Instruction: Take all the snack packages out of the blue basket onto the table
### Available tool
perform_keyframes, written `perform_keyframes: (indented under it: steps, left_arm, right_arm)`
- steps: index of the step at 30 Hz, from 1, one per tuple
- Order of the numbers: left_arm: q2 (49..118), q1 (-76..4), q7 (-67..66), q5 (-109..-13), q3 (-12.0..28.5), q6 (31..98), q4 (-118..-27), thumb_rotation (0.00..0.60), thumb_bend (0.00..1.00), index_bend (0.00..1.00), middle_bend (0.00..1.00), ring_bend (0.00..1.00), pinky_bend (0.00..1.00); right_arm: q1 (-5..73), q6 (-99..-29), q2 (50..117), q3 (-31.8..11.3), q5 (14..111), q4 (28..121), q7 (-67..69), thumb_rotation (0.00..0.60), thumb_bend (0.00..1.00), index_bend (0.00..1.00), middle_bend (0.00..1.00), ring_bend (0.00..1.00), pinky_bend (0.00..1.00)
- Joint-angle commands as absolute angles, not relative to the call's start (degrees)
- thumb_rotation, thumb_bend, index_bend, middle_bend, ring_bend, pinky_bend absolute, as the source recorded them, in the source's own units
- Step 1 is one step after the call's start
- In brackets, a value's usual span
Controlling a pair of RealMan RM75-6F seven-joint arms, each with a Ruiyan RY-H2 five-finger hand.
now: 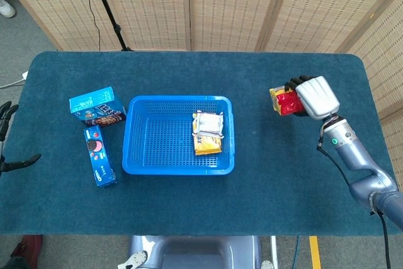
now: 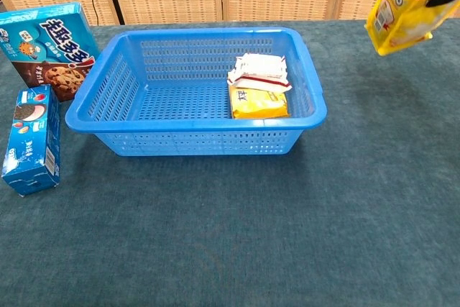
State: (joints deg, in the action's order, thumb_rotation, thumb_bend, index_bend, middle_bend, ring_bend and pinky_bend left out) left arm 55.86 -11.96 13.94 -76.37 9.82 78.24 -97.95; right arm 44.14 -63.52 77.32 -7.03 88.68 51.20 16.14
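Note:
My right hand [image 1: 317, 96] holds a red and yellow snack package [image 1: 283, 101] in the air over the right side of the table, well clear of the blue basket [image 1: 157, 137]. In the chest view the package [image 2: 408, 6] hangs at the top right. Two packages lie against the right wall of the basket [image 2: 180, 98]: a white one [image 1: 208, 121] [image 2: 259, 70] and a yellow one [image 1: 206, 145] [image 2: 259, 103] just in front of it. My left hand [image 1: 7, 155] shows only as dark fingers at the far left edge, spread and holding nothing.
A blue cookie box [image 1: 96, 106] [image 2: 44, 37] and a blue Oreo box [image 1: 99, 155] [image 2: 32, 138] lie on the table left of the basket. Dark green cloth covers the table [image 1: 283, 174]. Woven screens stand behind it.

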Motion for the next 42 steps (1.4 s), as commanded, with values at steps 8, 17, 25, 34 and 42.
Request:
perform_keyframes:
  steps: [8,17,25,34,42]
  left_arm:
    - [55.18,-11.51,14.39,-75.94,9.85,78.31,-98.25,0.600,0.04,0.00,0.00,0.00,0.00]
    - [55.76,-11.55,13.32,-75.03,10.10,78.25,-98.12,0.600,0.03,0.00,0.00,0.00,0.00]
    - [55.75,-11.57,13.58,-73.57,10.69,77.78,-97.35,0.600,0.04,0.00,0.00,0.00,0.00]
    - [55.37,-11.35,14.65,-73.58,10.78,77.56,-97.23,0.600,0.04,0.00,0.00,0.00,0.00]
    - [55.26,-11.35,15.59,-72.89,10.91,76.73,-96.48,0.600,0.03,0.00,0.00,0.00,0.00]
  right_arm:
    - [46.23,-57.33,65.98,-8.74,87.35,72.57,20.20,0.600,0.00,0.00,0.00,0.00,0.00]
    - [53.61,-46.52,65.08,-15.66,75.10,88.56,10.58,0.600,0.00,0.04,0.00,0.00,0.00]
    - [60.07,-41.10,74.96,-15.72,64.36,87.55,-0.70,0.600,0.00,0.03,0.00,0.00,0.04]
    - [62.42,-39.47,84.64,-14.55,59.11,79.59,-3.29,0.600,0.00,0.06,0.00,0.00,0.09]
    - [62.88,-39.65,89.30,-14.39,58.70,73.58,-3.39,0.600,0.00,0.13,0.07,0.00,0.15]
